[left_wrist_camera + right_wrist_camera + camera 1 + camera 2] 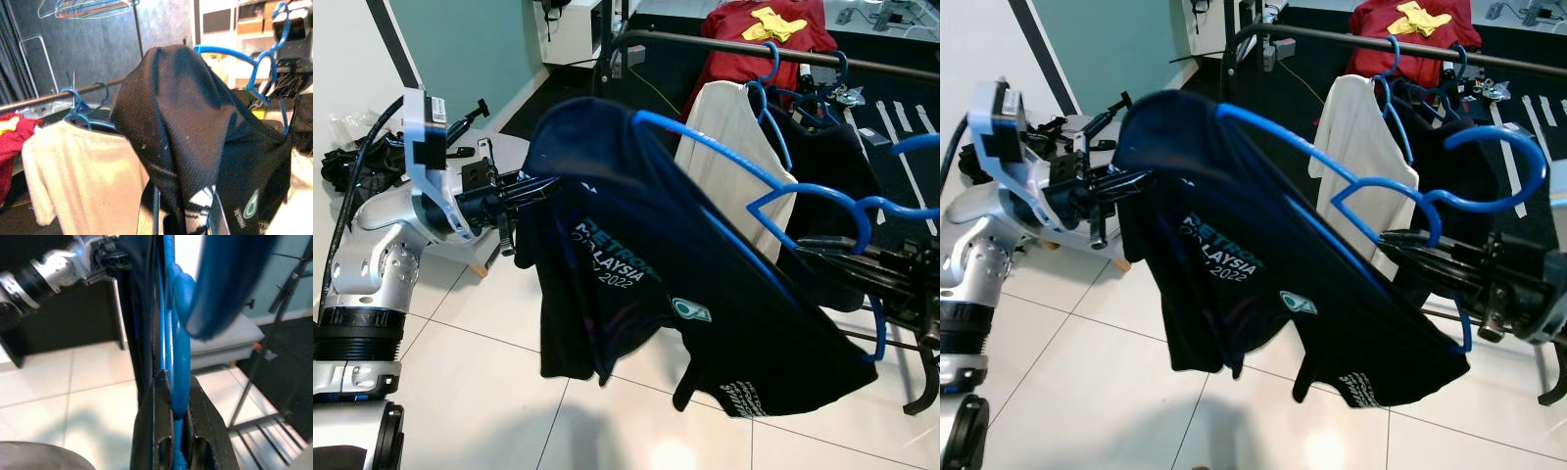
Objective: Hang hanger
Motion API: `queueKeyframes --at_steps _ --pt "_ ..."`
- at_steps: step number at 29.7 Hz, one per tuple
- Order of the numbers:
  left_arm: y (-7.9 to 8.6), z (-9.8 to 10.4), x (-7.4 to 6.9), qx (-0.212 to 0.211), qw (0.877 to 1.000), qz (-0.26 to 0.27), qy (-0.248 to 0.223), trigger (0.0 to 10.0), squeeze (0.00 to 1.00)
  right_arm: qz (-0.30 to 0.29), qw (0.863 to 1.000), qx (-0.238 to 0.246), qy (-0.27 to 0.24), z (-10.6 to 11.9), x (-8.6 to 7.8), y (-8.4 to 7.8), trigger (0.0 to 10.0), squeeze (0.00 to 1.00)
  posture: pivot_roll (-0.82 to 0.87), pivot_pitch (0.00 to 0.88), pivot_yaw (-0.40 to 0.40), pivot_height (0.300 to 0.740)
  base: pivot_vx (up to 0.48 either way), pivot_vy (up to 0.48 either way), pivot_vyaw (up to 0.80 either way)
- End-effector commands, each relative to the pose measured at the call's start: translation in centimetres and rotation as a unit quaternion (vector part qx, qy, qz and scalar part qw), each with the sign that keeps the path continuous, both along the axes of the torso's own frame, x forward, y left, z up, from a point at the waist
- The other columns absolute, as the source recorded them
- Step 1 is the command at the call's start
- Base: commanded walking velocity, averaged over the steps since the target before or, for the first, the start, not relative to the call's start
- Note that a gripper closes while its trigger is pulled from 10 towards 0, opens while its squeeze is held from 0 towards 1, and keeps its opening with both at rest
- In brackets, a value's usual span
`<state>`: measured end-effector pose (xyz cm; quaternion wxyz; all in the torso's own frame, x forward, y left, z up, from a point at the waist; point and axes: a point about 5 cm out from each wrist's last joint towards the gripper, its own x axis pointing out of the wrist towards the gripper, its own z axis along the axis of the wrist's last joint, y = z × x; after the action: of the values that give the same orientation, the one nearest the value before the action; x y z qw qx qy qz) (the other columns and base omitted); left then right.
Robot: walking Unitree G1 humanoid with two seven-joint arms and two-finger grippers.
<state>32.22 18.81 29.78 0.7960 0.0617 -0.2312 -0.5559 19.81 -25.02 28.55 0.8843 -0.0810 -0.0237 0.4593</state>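
A blue hanger (1400, 201) with a dark shirt (656, 284) draped on it is held tilted across the middle of the frame. It is clamped near its neck by the right gripper (1400, 238) at the right. The shirt's upper left edge is pinched by the left gripper (543, 188). Behind, at the upper right, a rail (705, 41) is hung with a white shirt (729, 137) and a black shirt (734, 39).
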Motion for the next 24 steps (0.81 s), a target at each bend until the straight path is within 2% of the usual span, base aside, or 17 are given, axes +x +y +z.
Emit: queueKeyframes --at_steps 1,2,5,10,11,12,13,14,15,16,17,18,19,22,23,24 --pt "2.1 1.5 0.0 -0.013 0.998 0.048 -0.026 0.0 0.00 -0.030 0.999 -0.021 0.029 -1.3 0.1 -0.5 10.0 0.00 -0.11 0.148 0.047 0.740 0.000 0.000 0.00" --pt "2.5 1.8 0.1 -0.017 0.997 0.062 -0.031 0.0 0.00 -0.038 0.998 -0.028 0.047 -2.1 0.0 -0.6 10.0 0.00 -0.11 0.149 0.049 0.740 0.000 0.000 0.00" --pt "2.8 2.0 0.2 -0.019 0.997 0.071 -0.033 0.0 0.00 -0.041 0.997 -0.032 0.058 -2.6 -0.1 -0.7 10.0 0.00 -0.11 0.149 0.049 0.740 0.000 0.000 0.00" --pt "3.4 2.7 0.8 -0.043 0.992 0.110 -0.041 0.1 0.00 -0.016 0.996 -0.036 0.085 -3.4 -0.7 0.1 10.0 0.00 -0.11 0.151 0.052 0.740 0.000 0.000 0.00" --pt "3.6 2.9 1.2 -0.059 0.989 0.132 -0.043 2.4 0.00 0.000 0.995 -0.036 0.096 -3.7 -1.1 0.6 10.0 0.00 -0.12 0.152 0.053 0.740 0.000 0.000 0.00" --pt "3.6 2.9 1.2 -0.059 0.989 0.132 -0.043 2.4 0.00 0.000 0.995 -0.036 0.096 -3.7 -1.1 0.6 10.0 0.00 -0.12 0.152 0.053 0.740 0.000 0.000 0.00" --pt "3.9 3.1 2.0 -0.086 0.980 0.173 -0.037 1.7 0.00 0.019 0.994 -0.040 0.104 -3.9 -1.5 1.2 10.0 0.00 -0.12 0.153 0.054 0.740 0.000 0.000 0.00" --pt "3.9 3.1 2.0 -0.086 0.980 0.173 -0.037 1.7 0.00 0.019 0.994 -0.040 0.104 -3.9 -1.5 1.2 10.0 0.00 -0.12 0.153 0.054 0.740 0.000 0.000 0.00" --pt "4.1 3.2 2.6 -0.109 0.972 0.204 -0.029 2.7 0.00 0.038 0.992 -0.045 0.111 -4.0 -1.7 1.9 10.0 0.00 -0.12 0.153 0.056 0.740 0.000 0.000 0.00" --pt "4.1 3.2 2.6 -0.109 0.972 0.204 -0.029 2.7 0.00 0.038 0.992 -0.045 0.111 -4.0 -1.7 1.9 10.0 0.00 -0.12 0.153 0.056 0.740 0.000 0.000 0.00" --pt "4.1 3.1 3.2 -0.128 0.964 0.232 -0.019 6.2 0.00 0.052 0.991 -0.051 0.114 -4.2 -1.9 2.4 10.0 0.00 -0.12 0.153 0.054 0.740 0.000 0.000 0.00" --pt "4.5 2.9 3.9 -0.155 0.949 0.273 -0.005 8.2 0.00 0.056 0.990 -0.055 0.115 -4.3 -2.0 2.7 10.0 0.00 -0.12 0.152 0.056 0.740 0.000 0.000 0.00" --pt "5.0 2.7 4.4 -0.178 0.935 0.307 0.009 8.7 0.00 0.051 0.991 -0.056 0.112 -4.4 -2.0 2.6 10.0 0.00 -0.12 0.151 0.056 0.740 0.000 0.000 0.00" --pt "5.0 2.7 4.4 -0.178 0.935 0.307 0.009 8.7 0.00 0.051 0.991 -0.056 0.112 -4.4 -2.0 2.6 10.0 0.00 -0.12 0.151 0.056 0.740 0.000 0.000 0.00" --pt "5.4 2.4 4.7 -0.193 0.923 0.331 0.021 9.6 0.00 0.042 0.992 -0.056 0.107 -4.4 -1.8 2.4 10.0 0.00 -0.12 0.151 0.056 0.740 0.000 0.000 0.00" --pt "5.4 2.4 4.7 -0.193 0.923 0.331 0.021 9.6 0.00 0.042 0.992 -0.056 0.107 -4.4 -1.8 2.4 10.0 0.00 -0.12 0.151 0.056 0.740 0.000 0.000 0.00"
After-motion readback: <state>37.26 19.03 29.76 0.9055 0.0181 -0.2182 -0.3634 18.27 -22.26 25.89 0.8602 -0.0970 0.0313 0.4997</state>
